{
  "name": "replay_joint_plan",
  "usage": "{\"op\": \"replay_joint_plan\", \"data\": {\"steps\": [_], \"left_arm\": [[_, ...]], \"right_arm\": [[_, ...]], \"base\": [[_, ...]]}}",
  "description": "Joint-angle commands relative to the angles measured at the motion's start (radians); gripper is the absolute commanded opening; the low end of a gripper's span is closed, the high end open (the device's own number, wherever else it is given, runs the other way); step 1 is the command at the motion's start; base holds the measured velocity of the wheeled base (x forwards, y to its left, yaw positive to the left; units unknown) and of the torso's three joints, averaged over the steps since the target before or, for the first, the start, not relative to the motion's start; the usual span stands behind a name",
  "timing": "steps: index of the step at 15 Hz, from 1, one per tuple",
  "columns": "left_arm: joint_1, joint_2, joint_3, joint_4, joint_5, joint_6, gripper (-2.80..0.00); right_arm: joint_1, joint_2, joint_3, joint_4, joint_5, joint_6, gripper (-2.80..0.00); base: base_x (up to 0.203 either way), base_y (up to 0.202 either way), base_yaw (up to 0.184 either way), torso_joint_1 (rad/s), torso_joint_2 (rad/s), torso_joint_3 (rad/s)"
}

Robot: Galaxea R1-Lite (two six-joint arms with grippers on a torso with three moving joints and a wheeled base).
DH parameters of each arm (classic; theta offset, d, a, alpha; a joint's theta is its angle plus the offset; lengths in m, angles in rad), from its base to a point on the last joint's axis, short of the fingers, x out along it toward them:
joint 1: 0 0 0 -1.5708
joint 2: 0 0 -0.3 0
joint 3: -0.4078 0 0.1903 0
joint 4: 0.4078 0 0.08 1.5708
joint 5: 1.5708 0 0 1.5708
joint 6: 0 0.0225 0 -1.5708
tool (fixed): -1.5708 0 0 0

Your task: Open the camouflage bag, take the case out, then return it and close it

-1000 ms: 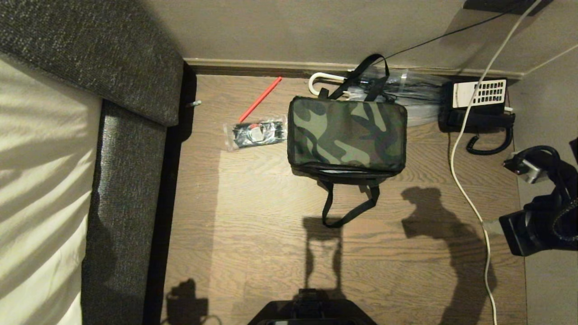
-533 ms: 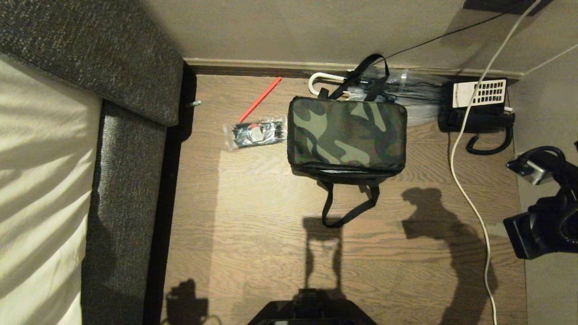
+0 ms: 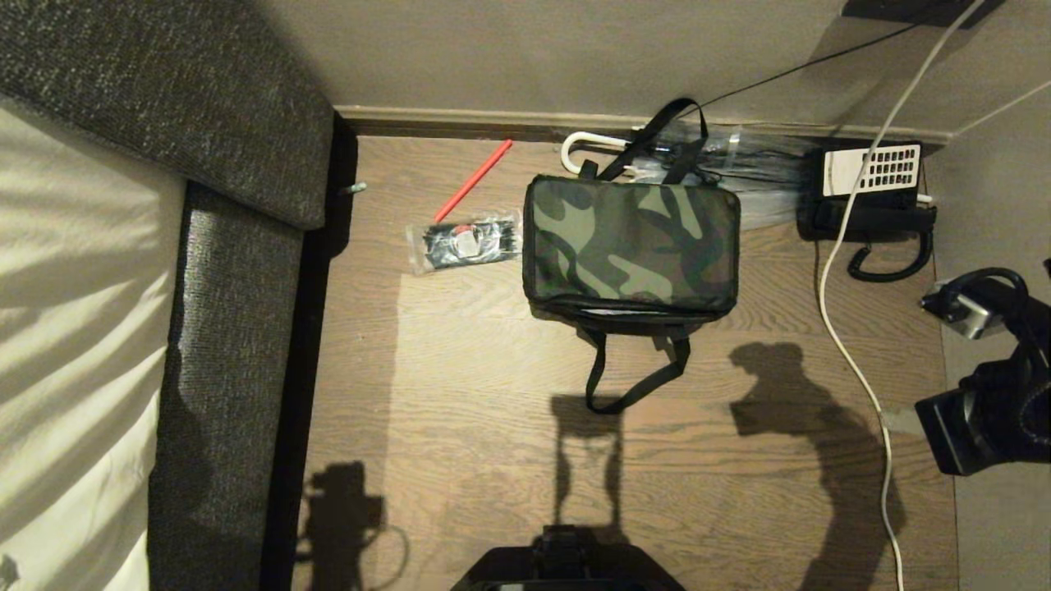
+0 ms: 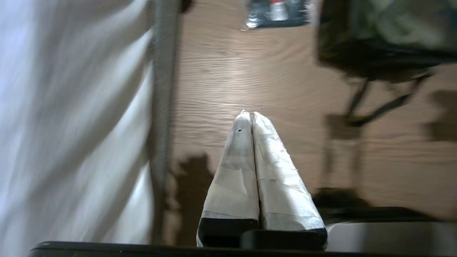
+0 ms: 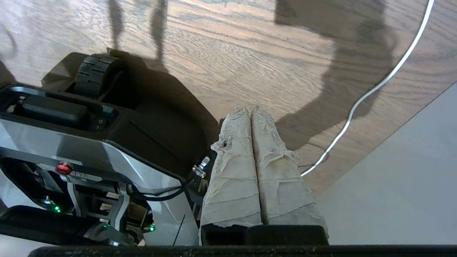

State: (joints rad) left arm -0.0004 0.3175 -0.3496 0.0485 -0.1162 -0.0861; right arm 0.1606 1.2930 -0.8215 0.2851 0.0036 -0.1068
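Observation:
The camouflage bag [image 3: 631, 246] lies flat on the wooden floor near the far wall, its zipper side toward me, and it looks closed. One black loop handle [image 3: 632, 386] trails toward me and another points at the wall. The case is hidden. My left gripper [image 4: 250, 113] is shut and empty, high over the floor by the sofa edge, with the bag [image 4: 385, 35] far ahead of it. The left arm casts only a shadow in the head view. My right gripper [image 5: 250, 110] is shut and empty beside the robot base, and the right arm [image 3: 985, 402] is at the right edge.
A clear packet of black items [image 3: 464, 240] and a red stick [image 3: 474, 179] lie left of the bag. The grey sofa [image 3: 230, 328] runs along the left. A white cable [image 3: 846, 328], a black telephone [image 3: 870, 189] and an umbrella [image 3: 591, 141] crowd the far right.
The left arm's shadow at the bottom left has grown and crept forward, so that arm is moving. The right arm has shifted slightly. The bag has not moved.

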Motion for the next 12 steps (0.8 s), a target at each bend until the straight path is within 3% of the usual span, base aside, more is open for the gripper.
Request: {"op": "replay_joint_plan", "data": {"steps": [1,4,6,9,12], "left_arm": [[0.0,0.355,-0.147,-0.001,-0.05,-0.03,-2.8],[-0.021,0.742,-0.333,-0.063,-0.13,-0.067,-2.8],[-0.076,0.964,-0.494,-0.1,-0.163,-0.085,-2.8],[-0.187,1.279,-0.76,-0.126,-0.142,-0.103,-2.8],[-0.333,1.512,-1.014,-0.118,-0.072,-0.12,-2.8]], "right_arm": [[0.0,0.001,-0.002,0.003,0.001,-0.001,-2.8],[0.0,0.005,-0.005,0.001,0.001,-0.002,-2.8],[0.0,0.013,-0.007,0.001,0.001,-0.001,-2.8],[0.0,0.025,-0.013,0.003,0.003,-0.001,-2.8],[-0.001,0.025,-0.011,0.006,0.003,-0.001,-2.8]], "base": [[0.0,0.0,0.0,0.0,0.0,0.0],[0.0,0.0,0.0,0.0,0.0,0.0],[0.0,0.0,0.0,0.0,0.0,0.0],[0.0,0.0,0.0,0.0,0.0,0.0],[0.0,0.0,0.0,0.0,0.0,0.0]]}}
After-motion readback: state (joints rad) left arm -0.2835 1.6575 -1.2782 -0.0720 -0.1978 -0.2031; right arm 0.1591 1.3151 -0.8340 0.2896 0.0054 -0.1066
